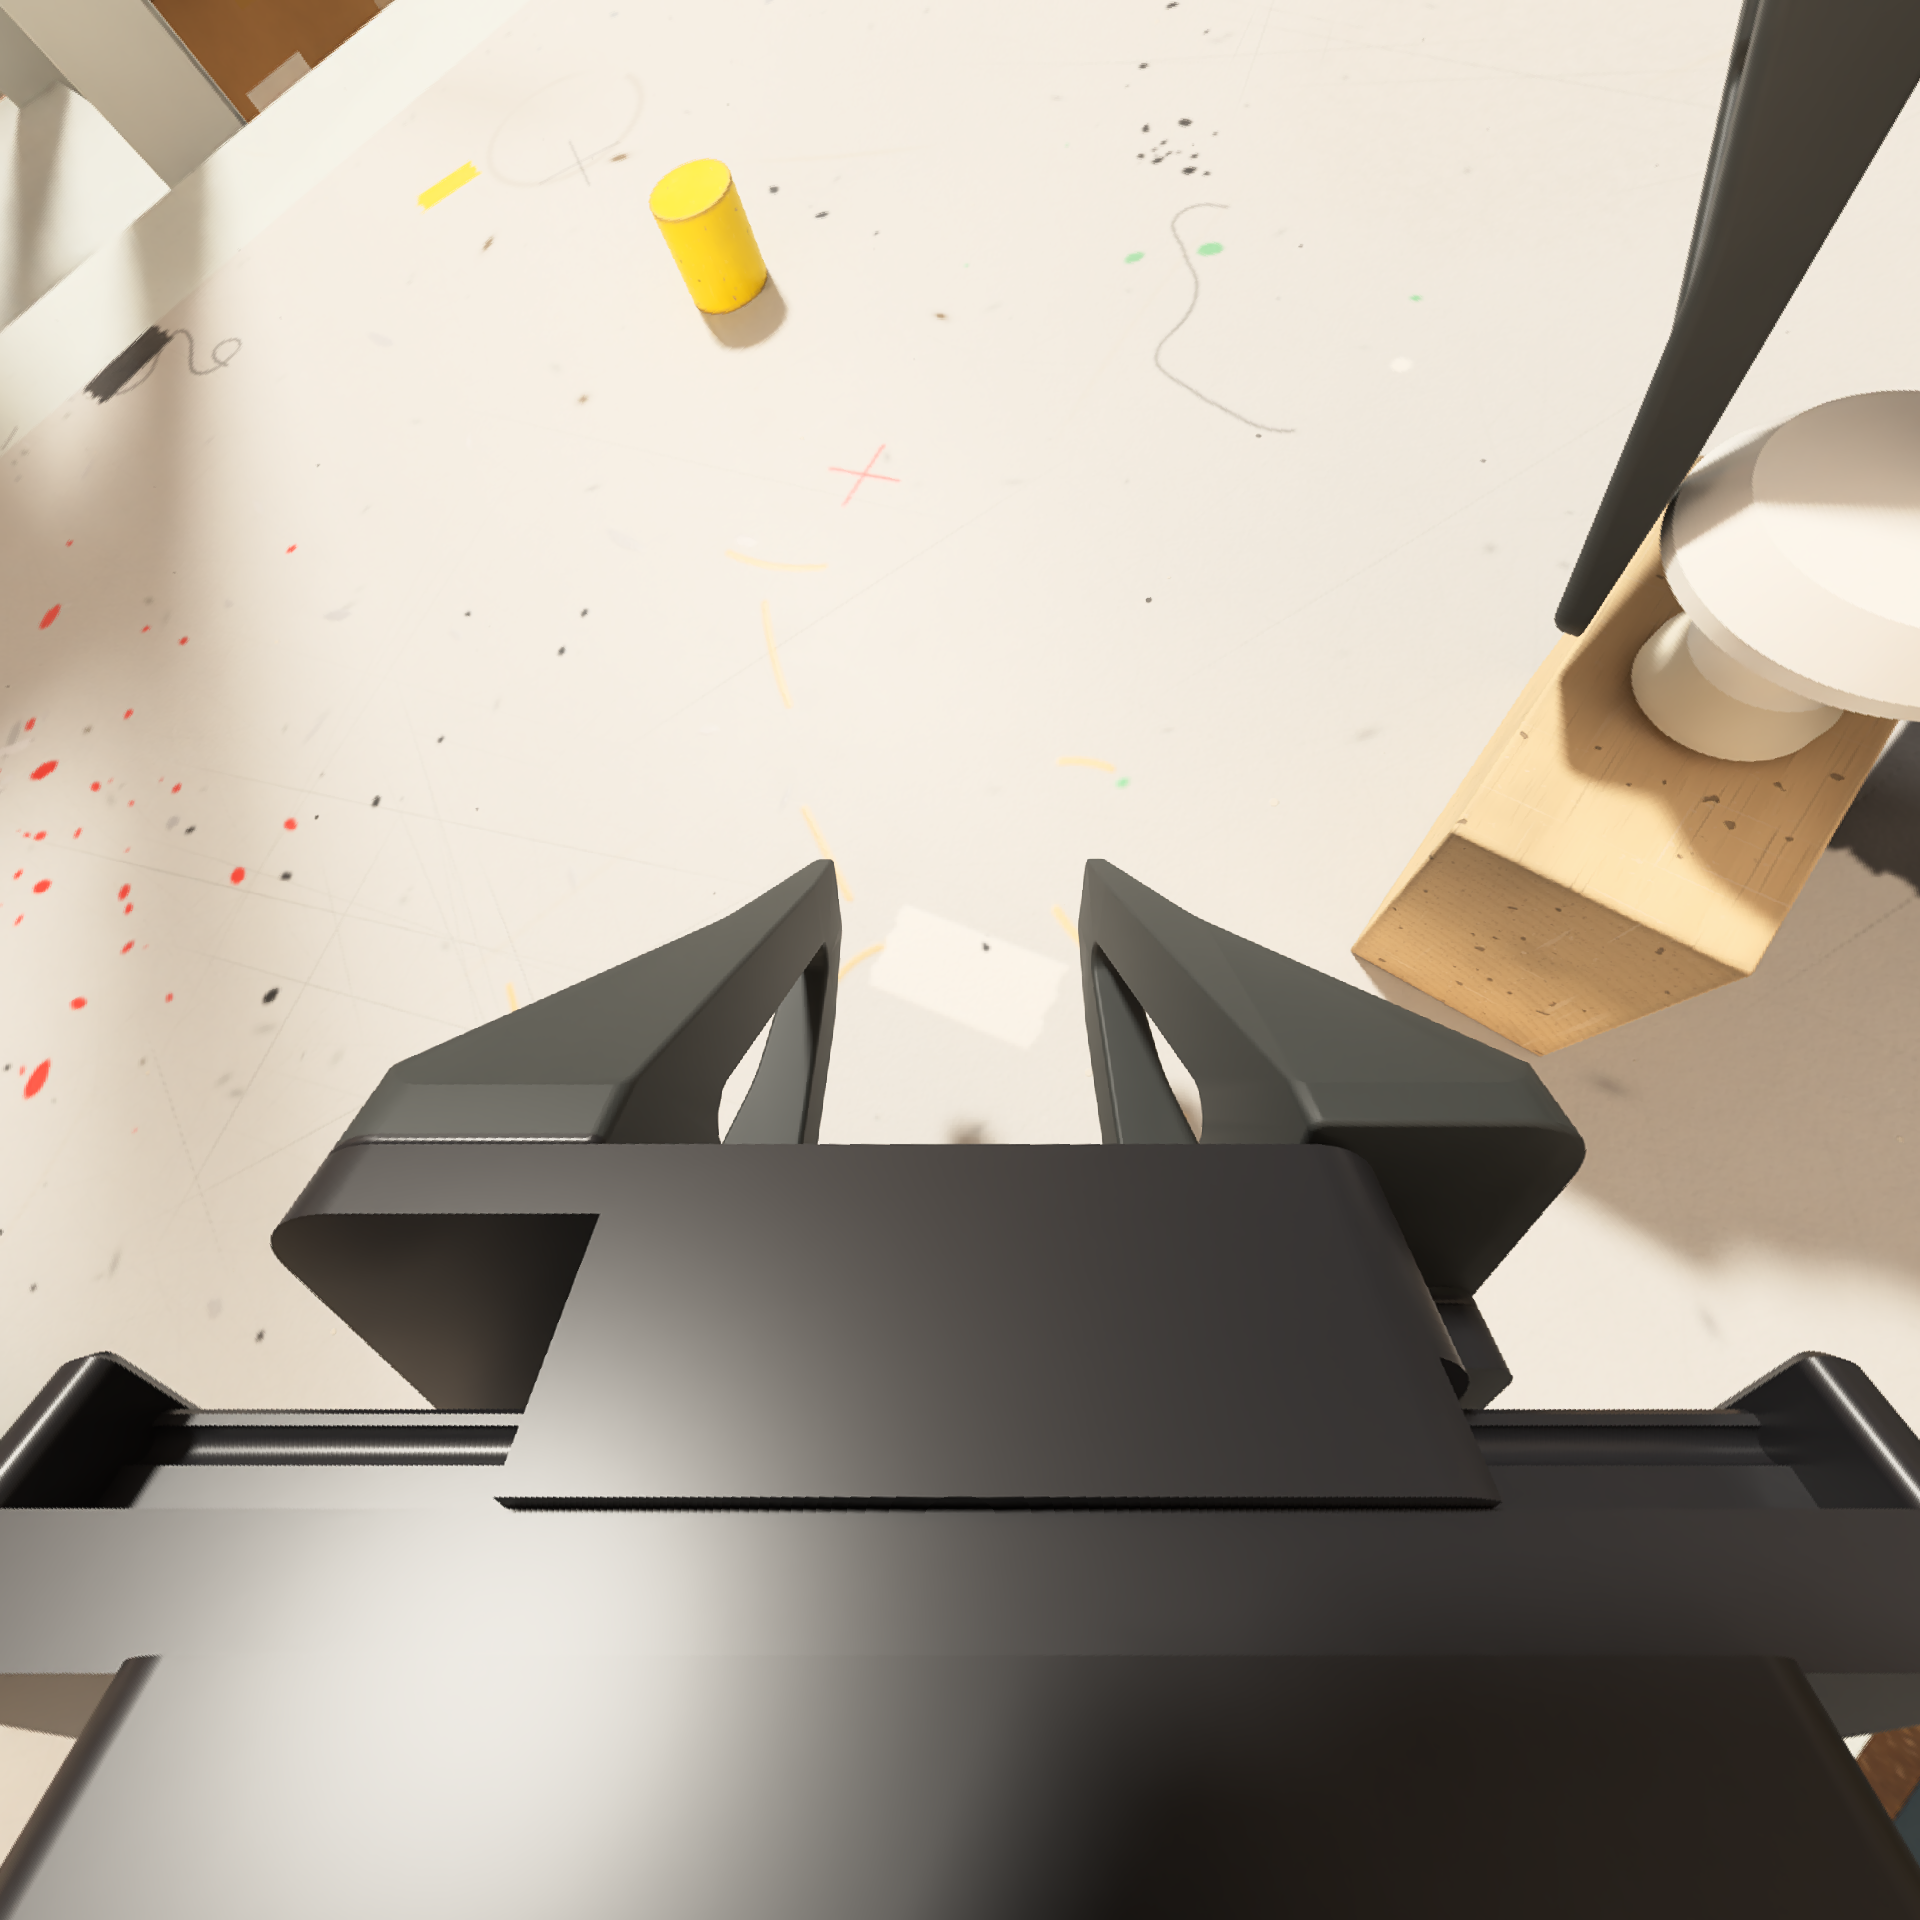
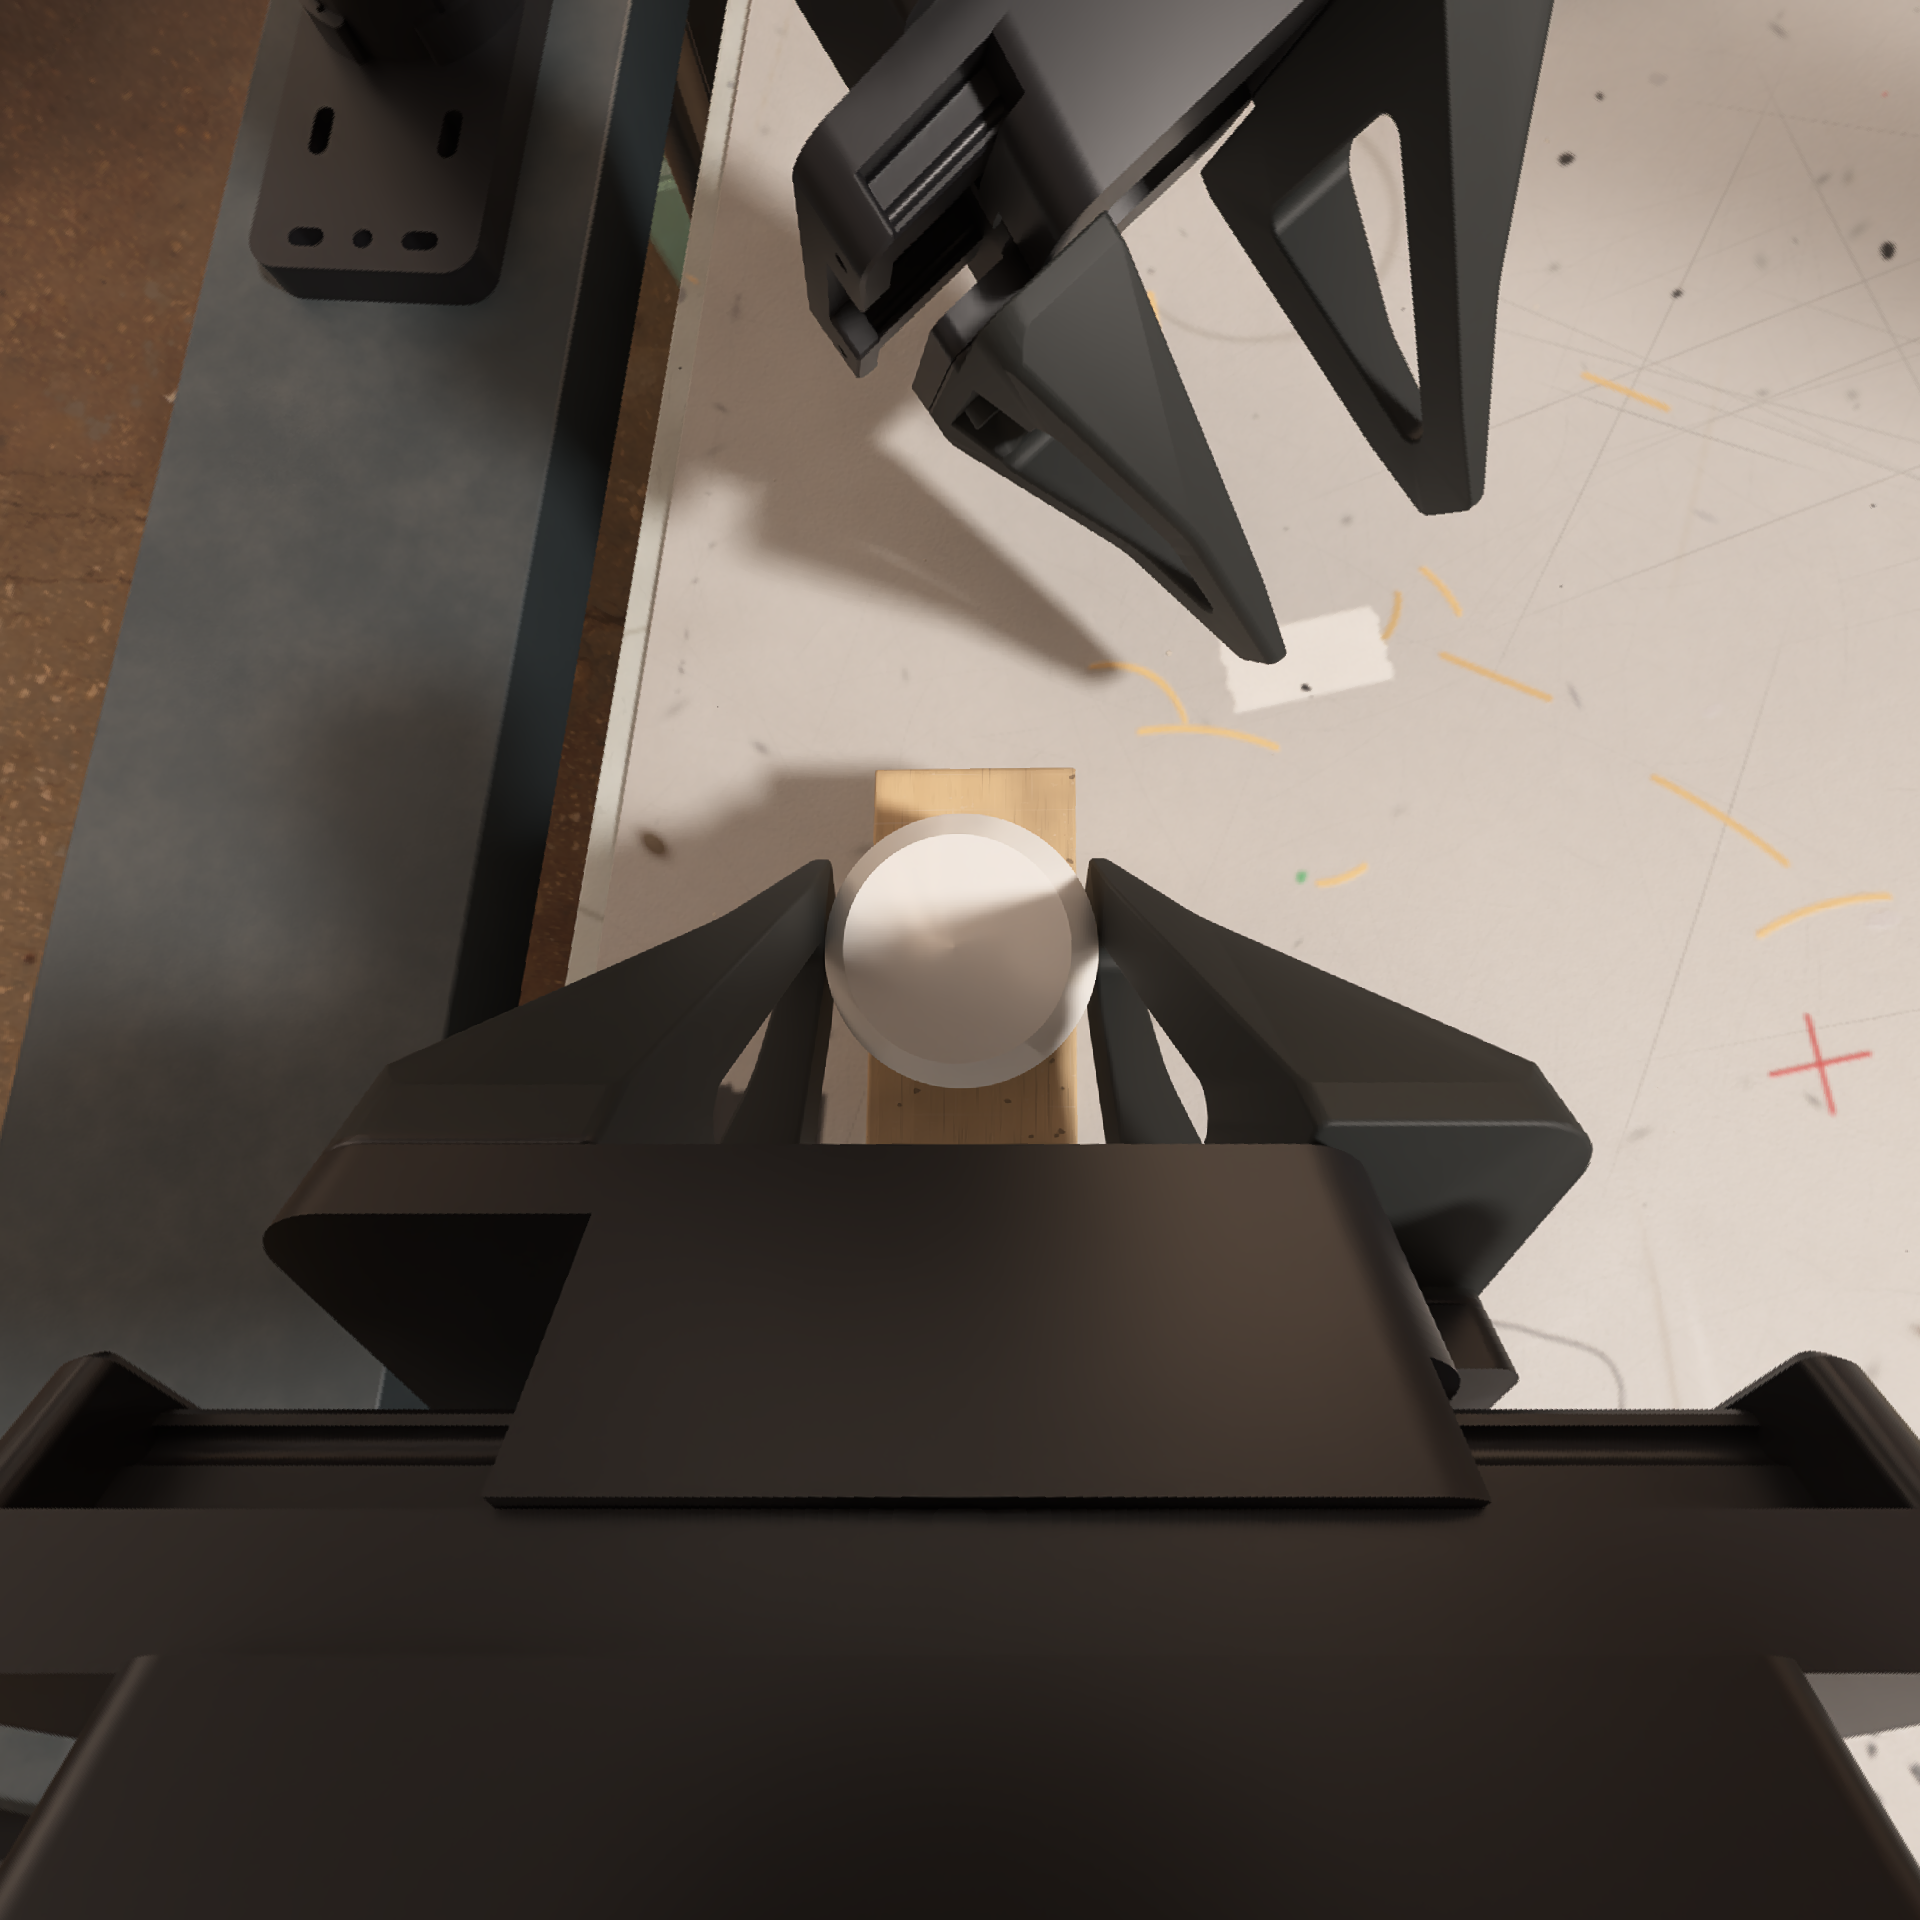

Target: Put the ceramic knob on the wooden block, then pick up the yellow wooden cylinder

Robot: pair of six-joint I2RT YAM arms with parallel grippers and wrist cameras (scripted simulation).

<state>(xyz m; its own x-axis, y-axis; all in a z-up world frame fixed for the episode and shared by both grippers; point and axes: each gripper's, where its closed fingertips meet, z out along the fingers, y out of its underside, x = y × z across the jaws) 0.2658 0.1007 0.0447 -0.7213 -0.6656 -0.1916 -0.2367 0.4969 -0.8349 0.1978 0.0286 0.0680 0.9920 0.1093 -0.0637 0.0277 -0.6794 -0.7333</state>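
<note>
Knob part looks nearly done — right gripper [image 2: 961, 883] jaws clamp the ceramic knob [image 2: 961, 961] sitting on the wooden block [image 2: 971, 1107], while the left gripper [image 1: 958, 873] jaws are open and empty, yellow wooden cylinder [image 1: 712, 237] untouched on the counter [image 1: 1039, 520].

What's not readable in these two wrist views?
- White ceramic knob: cut off by the left wrist view's right edge.
- Knob's stem: hidden under its own cap in the right wrist view.
- Light wooden block: near end covered by the right tool.
- Yellow wooden cylinder: outside the right wrist view.
</note>
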